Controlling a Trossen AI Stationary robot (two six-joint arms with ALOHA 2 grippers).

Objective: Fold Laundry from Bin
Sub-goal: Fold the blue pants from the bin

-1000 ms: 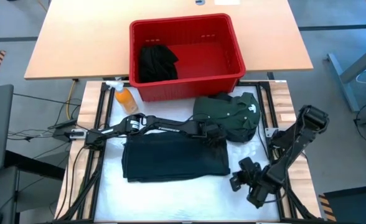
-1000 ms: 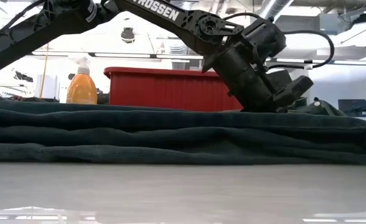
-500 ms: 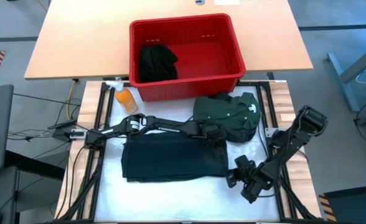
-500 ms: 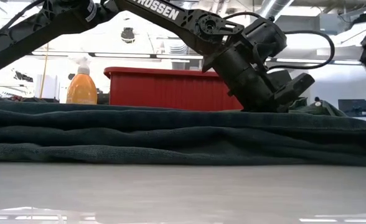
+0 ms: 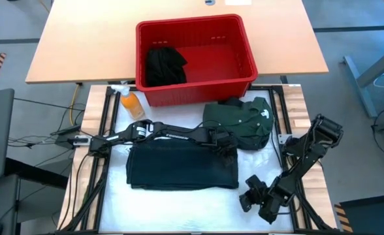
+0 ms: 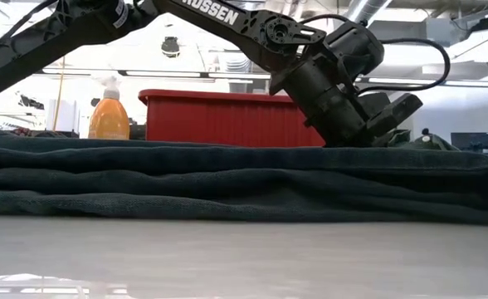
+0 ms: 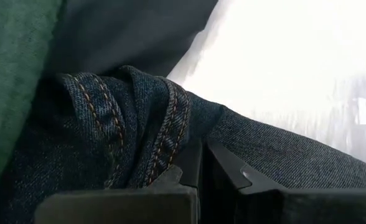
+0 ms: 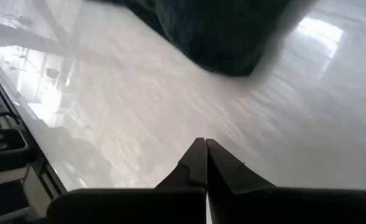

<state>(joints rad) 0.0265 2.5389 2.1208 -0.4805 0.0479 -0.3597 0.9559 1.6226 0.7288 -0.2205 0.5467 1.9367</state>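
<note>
Bench surface, white and glossy, carries the work, with a tan tabletop beyond it at 12 o'clock. The bin sits at that far side, long axis running 9 to 3, holding one black garment in its 9 o'clock end. A folded dark garment lies flat at the bench's middle, long axis also 9 to 3. The green shirt is bunched toward 2 o'clock of it, just in front of the bin, its white label toward 3 o'clock. An orange bottle stands off the bin's near 9 o'clock corner.

The left arm reaches across from 9 o'clock, its hand at the seam between the folded garment and the shirt. Only the left wrist view shows it closed on stitched blue denim; from above that cloth reads plain dark. The low view shows the folded garment as stacked layers, with the bin's wall behind.

The right hand hangs at 4 o'clock over bare bench; its wrist view shows the fingertips pressed together on nothing.
</note>
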